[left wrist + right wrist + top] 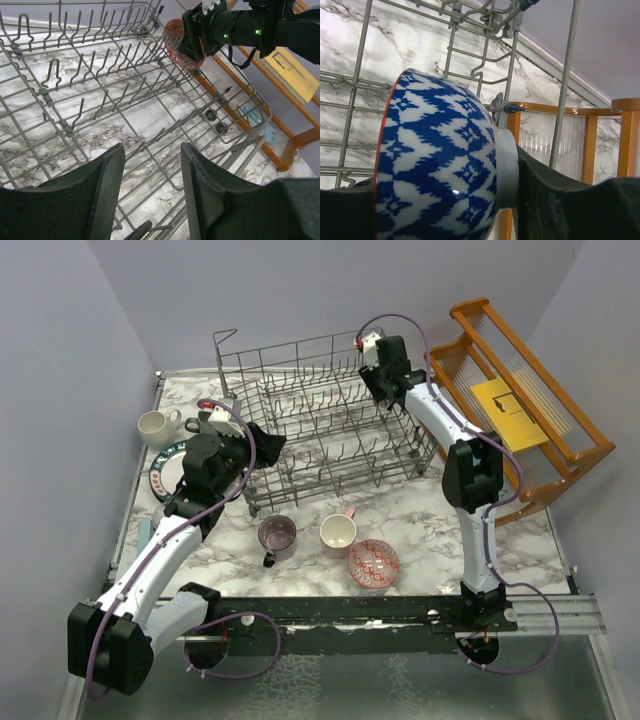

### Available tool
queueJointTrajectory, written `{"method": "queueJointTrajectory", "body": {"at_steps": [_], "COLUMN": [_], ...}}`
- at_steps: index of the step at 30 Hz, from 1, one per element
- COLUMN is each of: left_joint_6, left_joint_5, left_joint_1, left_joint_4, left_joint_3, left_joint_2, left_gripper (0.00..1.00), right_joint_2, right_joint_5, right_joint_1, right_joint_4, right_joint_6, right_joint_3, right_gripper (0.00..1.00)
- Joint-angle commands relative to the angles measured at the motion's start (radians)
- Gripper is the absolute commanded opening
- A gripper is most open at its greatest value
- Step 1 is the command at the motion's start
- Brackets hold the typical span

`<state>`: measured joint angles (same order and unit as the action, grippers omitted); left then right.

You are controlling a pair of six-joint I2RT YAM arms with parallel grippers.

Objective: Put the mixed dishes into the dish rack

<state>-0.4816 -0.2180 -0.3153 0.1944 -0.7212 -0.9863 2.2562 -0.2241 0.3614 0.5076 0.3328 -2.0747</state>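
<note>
Bowl [440, 165] glossy, seemingly ceramic — dish rack [330, 425] metal wire.

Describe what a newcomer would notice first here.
The big grey wire dish rack fills the far middle of the table. At its far right corner the right gripper holds a blue-and-white bowl on edge. In front of it stand a purple mug, a cream mug and a red patterned bowl.

White, grey-veined marble desk [420, 525], enclosed by plain pale lavender walls [300, 290]. Orange-brown wooden rack [560, 445] against the right wall, carrying a yellow card [508, 408]. Lighting even.
</note>
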Motion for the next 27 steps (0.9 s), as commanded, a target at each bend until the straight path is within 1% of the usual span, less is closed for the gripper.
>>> {"method": "queueJointTrajectory", "body": {"at_steps": [1,5,11,16,19,20,21,27], "left_joint_6": [-0.009,-0.012,-0.014,-0.017,-0.018,-0.018,-0.019,-0.018], "left_joint_5": [-0.025,-0.027,-0.030,-0.030,-0.032,-0.031,-0.032,-0.034], "left_joint_1": [0.004,0.004,0.004,0.004,0.004,0.004,0.004,0.004], "left_joint_4": [0.036,0.036,0.039,0.044,0.045,0.045,0.045,0.044], "left_joint_3": [0.009,0.006,0.003,0.003,0.002,0.002,0.001,-0.002], "left_joint_2": [0.006,0.006,0.003,-0.001,-0.001,0.000,0.000,-0.002], "left_gripper": [0.51,0.51,0.51,0.51,0.51,0.51,0.51,0.51], "right_joint_2": [0.045,0.080,0.088,0.079,0.079,0.080,0.081,0.064], "right_joint_5": [-0.072,-0.124,-0.126,-0.112,-0.092,-0.088,-0.085,-0.075], "right_joint_1": [0.020,0.042,0.051,0.051,0.051,0.051,0.051,0.051], "right_joint_4": [-0.015,0.016,0.047,0.055,0.068,0.071,0.075,0.068], "right_joint_6": [0.028,0.037,0.022,0.018,0.009,0.008,0.004,0.002], "right_joint_3": [-0.054,-0.077,-0.071,-0.060,-0.062,-0.063,-0.063,-0.036], "right_gripper": [0.31,0.33,0.38,0.50,0.54,0.57,0.58,0.57]}}
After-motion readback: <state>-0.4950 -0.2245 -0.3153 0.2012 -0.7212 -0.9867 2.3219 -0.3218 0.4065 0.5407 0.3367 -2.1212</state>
